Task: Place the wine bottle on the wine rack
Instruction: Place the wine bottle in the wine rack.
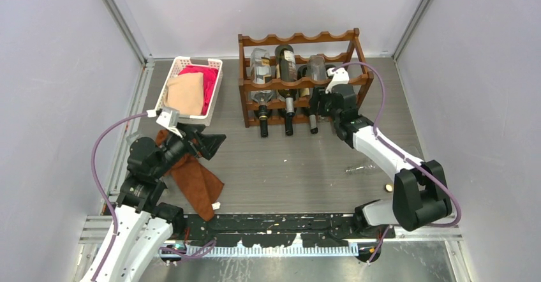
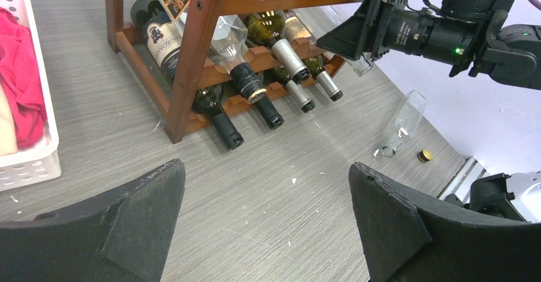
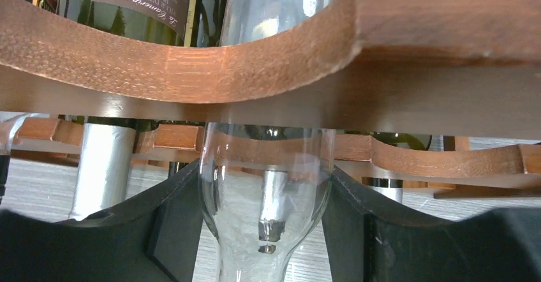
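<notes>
Clear wine bottle point(image 3: 265, 161) gripped btwn R gripper point(image 3: 265, 228) fingers, at front right of wine rack point(image 1: 298, 38), L gripper point(image 2: 266, 186) left of rack, jaws wide apart, empty

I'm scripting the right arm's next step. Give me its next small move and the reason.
Probably ease the right gripper slightly forward into the wine rack: it is shut on the clear bottle, whose body crosses the scalloped rail while its tapered end sits outside, so it seems not fully seated.
</notes>
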`<state>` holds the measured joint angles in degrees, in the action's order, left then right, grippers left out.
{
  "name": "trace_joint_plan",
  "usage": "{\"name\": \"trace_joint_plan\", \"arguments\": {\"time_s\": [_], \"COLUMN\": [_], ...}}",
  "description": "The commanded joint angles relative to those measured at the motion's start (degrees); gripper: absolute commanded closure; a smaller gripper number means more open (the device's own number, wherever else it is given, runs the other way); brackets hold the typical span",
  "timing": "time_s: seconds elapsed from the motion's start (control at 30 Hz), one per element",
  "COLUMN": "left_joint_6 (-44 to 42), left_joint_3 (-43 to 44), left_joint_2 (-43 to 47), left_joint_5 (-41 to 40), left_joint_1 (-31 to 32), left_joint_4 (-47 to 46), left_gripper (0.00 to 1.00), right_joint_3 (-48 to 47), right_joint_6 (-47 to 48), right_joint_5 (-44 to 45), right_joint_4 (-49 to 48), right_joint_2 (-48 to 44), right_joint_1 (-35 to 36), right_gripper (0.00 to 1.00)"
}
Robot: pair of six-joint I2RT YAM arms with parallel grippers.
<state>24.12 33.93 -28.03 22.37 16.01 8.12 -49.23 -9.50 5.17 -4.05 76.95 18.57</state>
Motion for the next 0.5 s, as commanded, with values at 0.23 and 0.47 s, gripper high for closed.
{"name": "trace_joint_plan", "arguments": {"time_s": [0.23,0.47], "left_joint_6": [2.4,3.2], "left_joint_3": [-0.5,-0.8], "left_joint_2": [0.9,1.1], "left_joint_5": [0.6,1.0], "left_joint_1": [0.0,0.0], "left_joint_4": [-0.8,-1.7], "left_gripper": [0.03,0.03], "right_joint_3": [-0.5,-1.4], "right_joint_6": [0.9,2.1], "right_joint_5": [7.4,9.1], "right_joint_4": [-21.0,-22.9], "right_joint_2": [2.3,4.2], "right_joint_1": [2.4,2.4], "right_gripper": [0.93,0.89]}}
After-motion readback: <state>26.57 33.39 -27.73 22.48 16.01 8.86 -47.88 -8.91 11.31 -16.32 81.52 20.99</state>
